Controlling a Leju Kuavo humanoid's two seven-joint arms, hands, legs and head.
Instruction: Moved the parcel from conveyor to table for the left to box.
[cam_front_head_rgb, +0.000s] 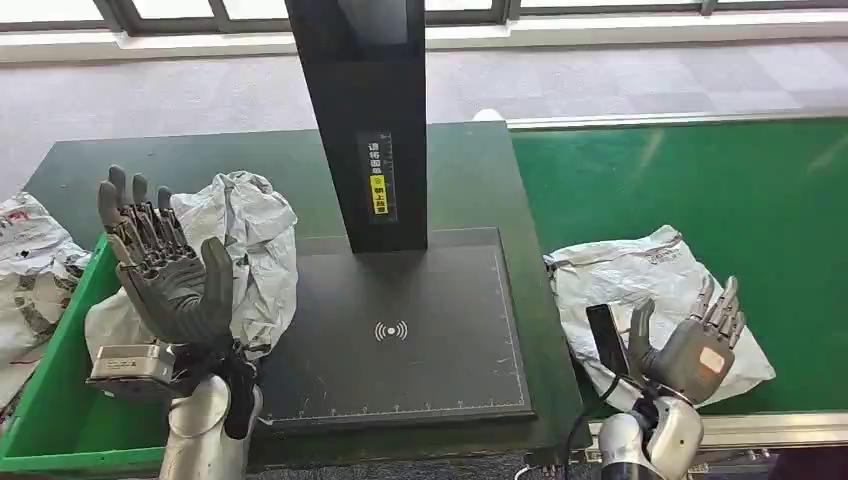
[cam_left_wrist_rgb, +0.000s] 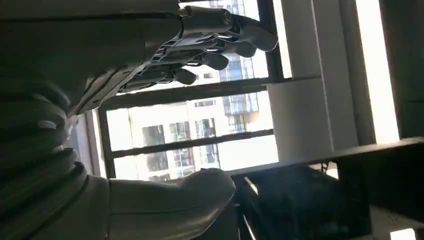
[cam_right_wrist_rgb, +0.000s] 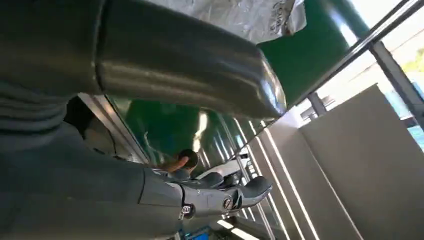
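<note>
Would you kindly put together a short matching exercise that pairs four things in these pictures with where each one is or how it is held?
Things:
1. Crumpled grey parcel
2. Flat grey parcel
3. Left hand
4. Green bin

Places or states:
A. On the green conveyor, just beyond the right hand
B. At the left end of the dark table, beside other bags
C. Raised and open, fingers apart, holding nothing
D. On the table, left of the black scanner plate

Pairs: 1-D, 2-A, 3-C, 4-B
</note>
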